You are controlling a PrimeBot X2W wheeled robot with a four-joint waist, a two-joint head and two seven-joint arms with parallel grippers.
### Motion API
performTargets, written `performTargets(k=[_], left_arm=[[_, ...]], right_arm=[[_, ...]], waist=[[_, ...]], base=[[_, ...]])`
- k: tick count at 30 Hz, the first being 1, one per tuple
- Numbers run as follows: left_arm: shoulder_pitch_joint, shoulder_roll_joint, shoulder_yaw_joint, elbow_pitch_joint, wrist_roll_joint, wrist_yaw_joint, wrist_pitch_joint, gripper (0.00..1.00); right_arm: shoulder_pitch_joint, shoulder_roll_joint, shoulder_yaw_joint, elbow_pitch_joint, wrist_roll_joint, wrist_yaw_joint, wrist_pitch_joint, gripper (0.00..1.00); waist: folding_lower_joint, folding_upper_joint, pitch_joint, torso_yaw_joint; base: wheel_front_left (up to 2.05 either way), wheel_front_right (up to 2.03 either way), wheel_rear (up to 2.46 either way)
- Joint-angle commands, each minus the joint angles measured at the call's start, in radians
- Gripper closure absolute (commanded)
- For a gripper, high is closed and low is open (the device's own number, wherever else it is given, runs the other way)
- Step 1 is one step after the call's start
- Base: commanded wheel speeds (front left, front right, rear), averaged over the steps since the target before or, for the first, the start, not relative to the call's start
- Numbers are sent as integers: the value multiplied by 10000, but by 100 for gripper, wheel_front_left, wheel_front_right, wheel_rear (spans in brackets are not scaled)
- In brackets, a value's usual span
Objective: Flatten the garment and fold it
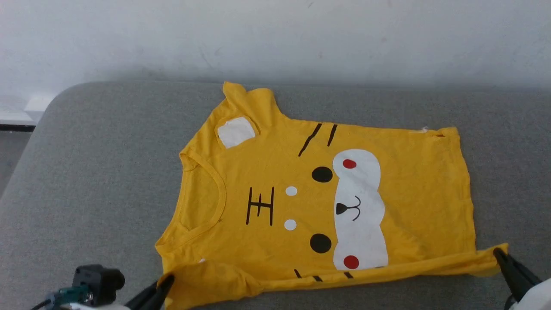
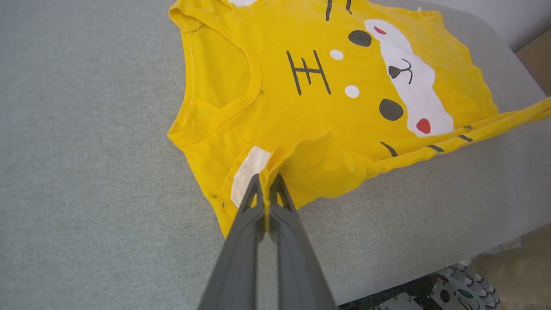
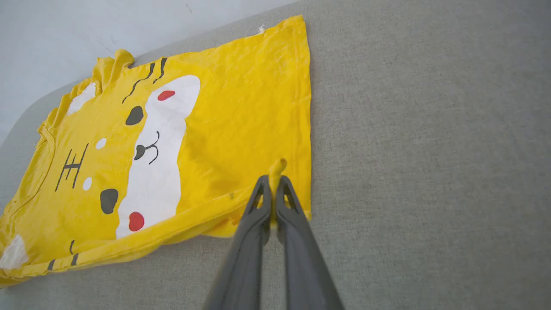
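Head view: your left gripper [image 1: 167,280] and right gripper [image 1: 498,253] pinch the near edge of the garment [image 1: 275,172], held taut, likely for folding across.

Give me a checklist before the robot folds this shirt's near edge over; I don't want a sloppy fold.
1. Left gripper shut on the bright yellow cotton T-shirt's near sleeve: ok.
2. Right gripper shut on the near hem corner: ok.
3. Near edge raised in a ridge between both: ok.
4. Printed front flat on the grey padded surface: ok, light creases.
5. Far sleeve spread out: not ok, crumpled.
6. Both cloth layers pinched: cannot tell.
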State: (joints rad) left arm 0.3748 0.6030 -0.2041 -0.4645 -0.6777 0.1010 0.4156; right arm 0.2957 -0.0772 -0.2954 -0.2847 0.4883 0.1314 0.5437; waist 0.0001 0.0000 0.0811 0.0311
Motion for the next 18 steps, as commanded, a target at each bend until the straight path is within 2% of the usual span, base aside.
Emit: performTargets(k=[1, 6, 12, 18], left_arm=[[-675, 117, -51, 49, 270, -212, -156, 100], [-2485, 171, -268, 502, 808, -759, -421, 100], [-4077, 6, -414, 1555, 1243, -1118, -894, 100], [-5086, -357, -469, 2698, 1563, -1328, -1864, 100]], right_arm=[[-534, -127, 24, -86, -135, -7, -120, 100], [-1645, -275, 42, -31, -385, -7, -438, 100], [-2667, -423, 233, 336, -725, -7, -733, 100], [-3359, -532, 490, 860, -931, -7, -890, 100]], waist=[[-1, 0, 551, -20], [-1, 0, 1299, 50], [-1, 0, 1882, 15], [-1, 0, 2342, -28]], base=[[0, 0, 0], [0, 0, 0], [0, 0, 0], [0, 0, 0]])
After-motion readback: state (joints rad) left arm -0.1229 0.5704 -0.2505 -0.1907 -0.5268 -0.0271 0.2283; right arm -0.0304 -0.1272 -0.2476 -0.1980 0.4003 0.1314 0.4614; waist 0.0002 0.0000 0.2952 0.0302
